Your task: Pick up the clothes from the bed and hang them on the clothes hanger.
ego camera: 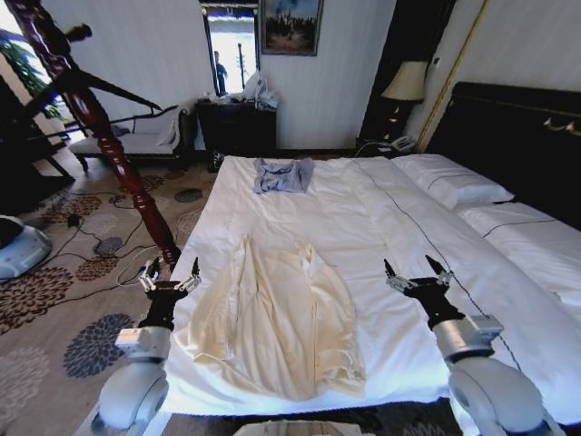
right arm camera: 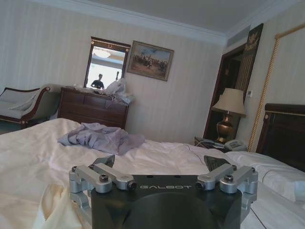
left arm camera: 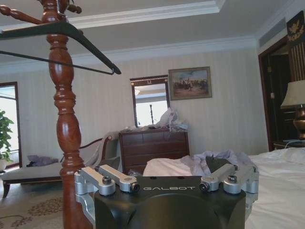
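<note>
In the head view the clothes, a cream long-sleeved top, lie spread flat on the white sheet near the foot edge of the bed, collar end pointing toward 12 o'clock. The left gripper hovers just off the garment's edge at about 10 o'clock from its middle, over the bed's side edge, fingers spread wide and holding nothing. The right gripper hangs over bare sheet at roughly 2 o'clock from the garment, clearly apart from the fabric, fingers likewise wide and empty. The garment lies between the two grippers. A smaller grey-blue garment sits crumpled farther up the bed at 12 o'clock. The clothes hanger, dark and slim, hangs high on the reddish wooden post in the left wrist view, beside the bed.
</note>
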Tool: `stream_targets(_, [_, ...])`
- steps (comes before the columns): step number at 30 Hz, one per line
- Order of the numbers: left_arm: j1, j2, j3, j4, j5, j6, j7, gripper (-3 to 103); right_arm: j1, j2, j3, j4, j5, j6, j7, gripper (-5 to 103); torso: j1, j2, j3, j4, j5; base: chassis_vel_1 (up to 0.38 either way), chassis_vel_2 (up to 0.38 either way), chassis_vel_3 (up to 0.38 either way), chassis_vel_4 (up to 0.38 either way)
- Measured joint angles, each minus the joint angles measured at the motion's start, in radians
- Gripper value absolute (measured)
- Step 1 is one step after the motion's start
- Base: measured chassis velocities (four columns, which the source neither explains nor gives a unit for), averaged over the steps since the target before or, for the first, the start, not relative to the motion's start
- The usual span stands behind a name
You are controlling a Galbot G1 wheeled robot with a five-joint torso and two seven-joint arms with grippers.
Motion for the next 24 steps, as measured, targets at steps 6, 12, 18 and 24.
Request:
stream_targets(6, [0.025,-0.003,-0.057,-0.057,0.008,0.081,-0.036,103,-0.013,0.046,-0.029,-0.004,-0.041,0.006,-0.002,100,0.000,0.000,0.000,0.0000,0.0001,0.000,0.000,0.000,0.000])
stream_targets(12, [0.020,0.049,-0.175,-0.143,-0.040,0.220,-0.100,98,-0.010,0.075,-0.057,-0.020,-0.055,0.008,0.000,100,0.000,0.000,0.000,0.0001,0.0000,0.000,0.000,0.000,0.000])
stream_targets(18, [-0.063,0.189,-0.346,-0.155,-0.086,0.312,-0.133,103,-0.006,0.089,-0.081,-0.025,-0.054,0.003,0.006,100,0.000,0.000,0.000,0.0001,0.0001,0.000,0.000,0.000,0.000])
stream_targets(24, [-0.269,0.404,-0.331,-0.038,-0.142,0.409,-0.174,100,-0.013,0.107,-0.094,-0.023,-0.059,-0.005,0.011,100,0.000,0.000,0.000,0.0000,0.0001,0.000,0.000,0.000,0.000])
